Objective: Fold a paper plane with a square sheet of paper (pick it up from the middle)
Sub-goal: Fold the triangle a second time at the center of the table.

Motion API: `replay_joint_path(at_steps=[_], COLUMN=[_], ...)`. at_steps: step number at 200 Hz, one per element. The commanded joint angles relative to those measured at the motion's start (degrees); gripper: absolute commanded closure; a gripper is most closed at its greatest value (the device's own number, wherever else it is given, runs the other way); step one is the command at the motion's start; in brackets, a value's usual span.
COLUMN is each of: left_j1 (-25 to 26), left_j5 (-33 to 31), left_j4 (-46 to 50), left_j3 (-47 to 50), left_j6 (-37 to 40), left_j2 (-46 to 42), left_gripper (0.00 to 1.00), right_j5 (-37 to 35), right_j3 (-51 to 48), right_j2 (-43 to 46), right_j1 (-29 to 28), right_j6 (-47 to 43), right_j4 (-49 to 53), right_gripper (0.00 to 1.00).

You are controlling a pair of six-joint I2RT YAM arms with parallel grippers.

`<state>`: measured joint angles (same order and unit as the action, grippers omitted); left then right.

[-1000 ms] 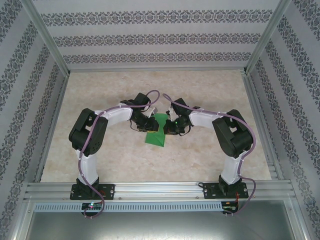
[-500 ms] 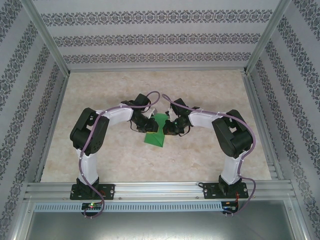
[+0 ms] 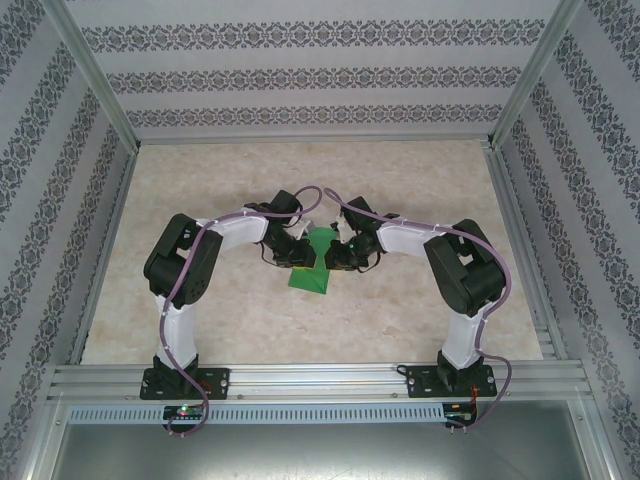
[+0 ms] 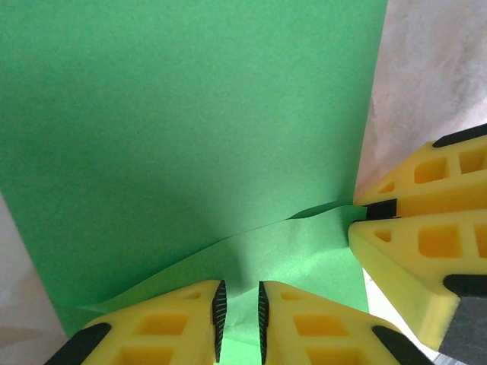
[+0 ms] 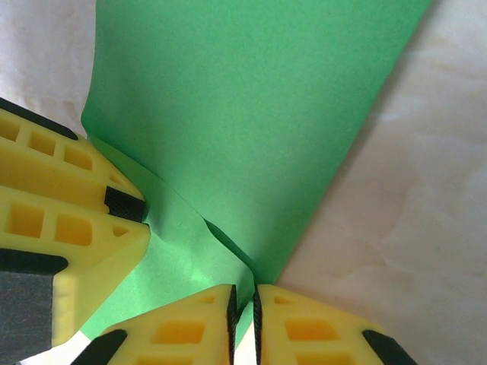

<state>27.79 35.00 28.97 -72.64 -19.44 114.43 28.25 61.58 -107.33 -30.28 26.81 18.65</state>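
Observation:
The square sheet of paper (image 3: 312,275), bright green and folded into layers, lies flat at the table's middle between both grippers. My left gripper (image 3: 302,253) rests low on its left side. In the left wrist view the left gripper (image 4: 239,287) has its jaws a small gap apart over the paper (image 4: 190,114), just in front of a raised flap edge. My right gripper (image 3: 334,255) sits at the sheet's right side. In the right wrist view the right gripper (image 5: 243,290) has its jaws a narrow slit apart, with the paper's (image 5: 251,99) raised fold running in between them.
The beige marbled tabletop (image 3: 420,190) stretches out on all sides of the paper. Aluminium rails (image 3: 320,378) and patterned walls frame it. Each gripper's yellow fingers show in the other's wrist view, the right fingers (image 4: 415,243) and the left fingers (image 5: 68,217) close together.
The left arm has shifted a little to the right, bringing its gripper closer onto the paper. The paper and the right arm stay where they were.

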Motion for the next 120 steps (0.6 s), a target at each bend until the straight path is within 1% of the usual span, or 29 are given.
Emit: replay_joint_path(at_steps=[1,23,66,97,120], left_j1=[0.58,0.60,0.69,0.69,0.69], left_j5=[-4.84,-6.57,-8.13,-8.20,-8.03], left_j4=[2.70,2.84,2.14,2.01,2.05], left_j3=[1.07,1.14,1.61,1.38,1.19], left_j6=[1.74,1.69,1.24,1.18,1.15], left_j2=[2.21,2.29,2.46,2.90,3.16], left_gripper=[0.76,0.76,0.76,0.76,0.76], right_j5=[-1.10,-1.19,1.55,4.45,5.76], right_j3=[-0.44,-1.23,-5.20,-9.97,-11.07], right_j2=[2.12,3.88,8.89,12.69,12.95], right_j1=[-0.57,-0.30,-1.37,-2.78,-4.69], right_j6=[0.11,0.52,4.82,10.33,12.63], right_j4=[0.76,0.87,-2.71,-8.78,-11.45], right_gripper=[0.80,0.76,0.75,0.81,0.82])
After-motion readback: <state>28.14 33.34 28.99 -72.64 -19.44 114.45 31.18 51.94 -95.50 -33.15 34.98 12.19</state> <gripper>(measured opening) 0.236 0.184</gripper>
